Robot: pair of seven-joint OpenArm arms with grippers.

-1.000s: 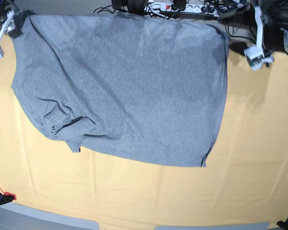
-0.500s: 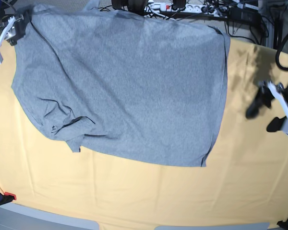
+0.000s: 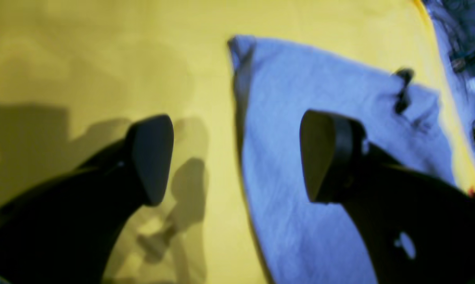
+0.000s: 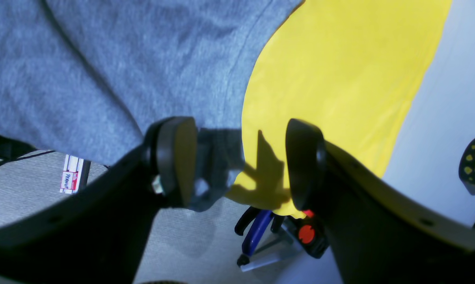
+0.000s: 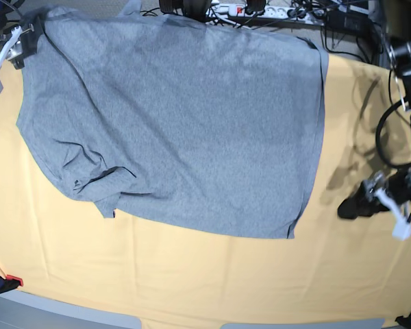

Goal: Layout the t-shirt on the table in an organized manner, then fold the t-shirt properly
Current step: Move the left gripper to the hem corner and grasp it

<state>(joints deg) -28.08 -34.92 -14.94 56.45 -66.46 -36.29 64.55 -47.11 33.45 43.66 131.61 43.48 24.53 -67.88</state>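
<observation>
The left hand (image 5: 359,204) has dropped toward the table (image 5: 192,288), jaws wide beside the spread t-shirt (image 5: 185,123), while the right hand (image 4: 237,165) gapes at its far corner.

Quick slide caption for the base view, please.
Grey t-shirt spread on yellow table; left tool open beside its hem.

A white power strip (image 5: 226,9) and tangled black cables (image 5: 288,12) lie beyond the far edge.
</observation>
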